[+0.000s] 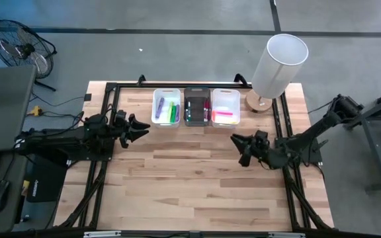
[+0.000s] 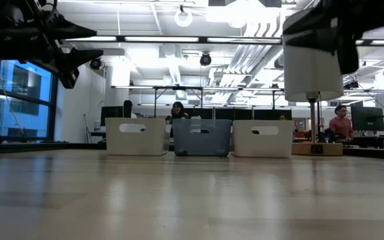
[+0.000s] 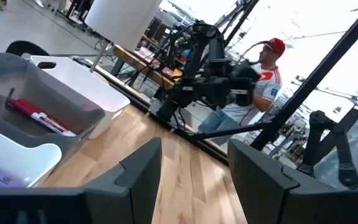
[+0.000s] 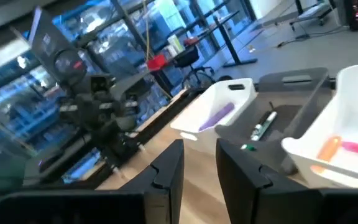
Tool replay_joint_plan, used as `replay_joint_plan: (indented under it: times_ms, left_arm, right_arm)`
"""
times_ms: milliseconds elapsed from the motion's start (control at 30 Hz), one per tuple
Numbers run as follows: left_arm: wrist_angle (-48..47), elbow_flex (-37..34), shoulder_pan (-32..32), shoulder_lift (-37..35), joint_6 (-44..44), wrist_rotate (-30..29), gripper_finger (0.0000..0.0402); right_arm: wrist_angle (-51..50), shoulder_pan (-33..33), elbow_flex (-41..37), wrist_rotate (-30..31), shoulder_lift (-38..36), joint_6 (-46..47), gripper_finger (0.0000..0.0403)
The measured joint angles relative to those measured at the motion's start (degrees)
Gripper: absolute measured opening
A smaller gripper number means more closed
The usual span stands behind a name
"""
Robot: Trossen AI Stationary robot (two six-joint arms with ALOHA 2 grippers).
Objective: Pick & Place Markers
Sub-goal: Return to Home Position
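Observation:
The markers lie in three bins standing in a row at the table's far side. The left white bin (image 1: 166, 107) holds purple and green ones (image 1: 172, 111), the dark middle bin (image 1: 197, 106) red and green ones (image 3: 39, 116), and the right white bin (image 1: 225, 108) pink and yellow ones (image 1: 224, 116). My left gripper (image 1: 141, 127) hovers open above the table, left of the bins and near the left bin. My right gripper (image 1: 238, 143) hovers open on the near-right side of the bins. Both are empty (image 3: 191, 177) (image 4: 201, 165).
A lamp with a white shade (image 1: 280, 63) stands on a wooden base (image 1: 259, 102) at the far right corner, right of the bins. Black frame rails (image 1: 111, 92) run along the table's edges. Bare wood stretches across the table's near half (image 1: 197, 192). People sit in the room beyond (image 2: 341, 123).

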Motion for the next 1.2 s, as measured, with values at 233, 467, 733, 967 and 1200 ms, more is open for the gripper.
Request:
replay_joint_plan:
  times_ms: [233, 467, 733, 967, 1200]
  left_arm:
    - [-0.7, 0.0, 0.0, 0.0, 0.0, -0.8, 0.0181]
    - [-1.7, 0.0, 0.0, 0.0, -0.6, -1.3, 0.0182]
    - [-1.7, 0.0, 0.0, 0.0, -2.8, -4.1, 0.0181]
    - [-1.7, 0.0, 0.0, 0.0, -4.7, -6.7, 0.0182]
    - [-1.7, 0.0, 0.0, 0.0, -4.7, -6.6, 0.0182]
  right_arm:
    - [33.3, -4.7, -12.4, -5.9, -1.1, -15.5, 0.0082]
    - [52.3, -0.8, -20.2, -0.4, -10.6, -36.7, 0.0082]
    - [53.8, 4.1, -20.5, 2.6, -25.1, -57.8, 0.0082]
    - [49.6, 10.0, -20.5, 3.2, -36.6, -69.5, 0.0082]
    - [35.3, 14.0, -20.9, -1.7, -43.9, -64.5, 0.0082]
